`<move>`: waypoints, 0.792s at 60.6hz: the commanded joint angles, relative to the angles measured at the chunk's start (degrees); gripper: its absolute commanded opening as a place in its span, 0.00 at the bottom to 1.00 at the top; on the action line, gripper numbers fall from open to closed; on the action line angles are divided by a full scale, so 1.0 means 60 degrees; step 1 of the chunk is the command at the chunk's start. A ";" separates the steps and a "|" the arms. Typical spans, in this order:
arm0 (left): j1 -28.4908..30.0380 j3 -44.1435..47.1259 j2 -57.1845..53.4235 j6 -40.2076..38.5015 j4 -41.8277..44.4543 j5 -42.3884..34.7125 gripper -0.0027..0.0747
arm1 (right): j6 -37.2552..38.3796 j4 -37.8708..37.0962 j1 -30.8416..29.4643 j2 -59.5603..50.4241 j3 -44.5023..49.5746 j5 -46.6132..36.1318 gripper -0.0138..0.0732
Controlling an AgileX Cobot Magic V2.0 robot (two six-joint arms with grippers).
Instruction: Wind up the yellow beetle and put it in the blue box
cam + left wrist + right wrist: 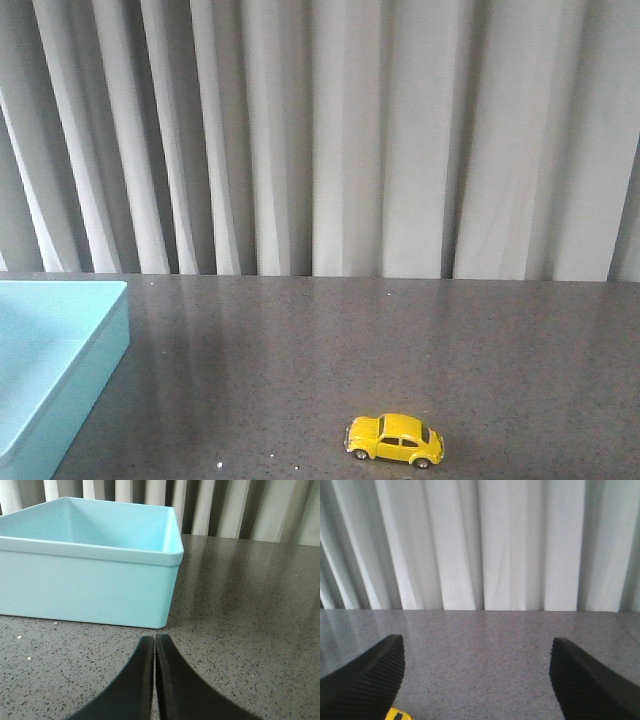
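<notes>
The yellow beetle [395, 440] stands on its wheels on the dark speckled table near the front edge, right of centre, nose to the left. A sliver of the beetle [397, 715] shows beside the left finger in the right wrist view. My right gripper [477, 647] is open wide with nothing between its ribbed fingers. The blue box [60, 350] rests at the table's left side. In the left wrist view the blue box [90, 587] is just beyond my left gripper [154, 639], which is shut on nothing. Neither gripper shows in the front view.
Grey pleated curtains [320, 140] hang behind the table's far edge. The dark tabletop [300, 350] stretches between the box and the car.
</notes>
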 commanded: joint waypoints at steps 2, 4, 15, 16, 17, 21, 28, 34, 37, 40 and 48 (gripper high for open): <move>-0.0072 -0.0123 -0.0146 -0.0074 -0.0038 -0.0664 0.03 | -0.1136 0.0730 0.0728 0.1219 -0.1582 0.0217 0.75; -0.0072 -0.0123 -0.0146 -0.0074 -0.0038 -0.0664 0.03 | -0.1482 0.1049 0.1096 0.1680 -0.2091 0.0525 0.73; -0.0072 -0.0123 -0.0146 -0.0074 -0.0038 -0.0664 0.03 | -0.1521 0.1403 0.3107 0.4543 -0.4816 0.2149 0.69; -0.0072 -0.0123 -0.0146 -0.0074 -0.0038 -0.0664 0.03 | -0.1412 0.1294 0.3200 0.4769 -0.5087 0.2268 0.69; -0.0072 -0.0123 -0.0146 -0.0074 -0.0038 -0.0664 0.03 | -0.1264 0.1167 0.3317 0.4993 -0.5261 0.2386 0.69; -0.0072 -0.0123 -0.0146 -0.0074 -0.0038 -0.0664 0.03 | -0.0313 0.0311 0.3489 0.6112 -0.6057 0.3019 0.69; -0.0072 -0.0123 -0.0146 -0.0074 -0.0038 -0.0664 0.03 | 0.1222 -0.0753 0.3489 0.7993 -0.7157 0.4149 0.69; -0.0072 -0.0123 -0.0146 -0.0074 -0.0038 -0.0664 0.03 | 0.1696 -0.0960 0.3489 0.9480 -0.8018 0.4963 0.69; -0.0072 -0.0123 -0.0146 -0.0074 -0.0038 -0.0664 0.03 | 0.1719 -0.0944 0.3489 1.0180 -0.8486 0.5560 0.69; -0.0072 -0.0123 -0.0146 -0.0074 -0.0038 -0.0664 0.03 | 0.1767 -0.0864 0.3489 1.0856 -0.8970 0.6136 0.70; -0.0072 -0.0123 -0.0146 -0.0074 -0.0038 -0.0664 0.03 | 0.1794 -0.0693 0.3583 1.2347 -1.0304 0.7617 0.70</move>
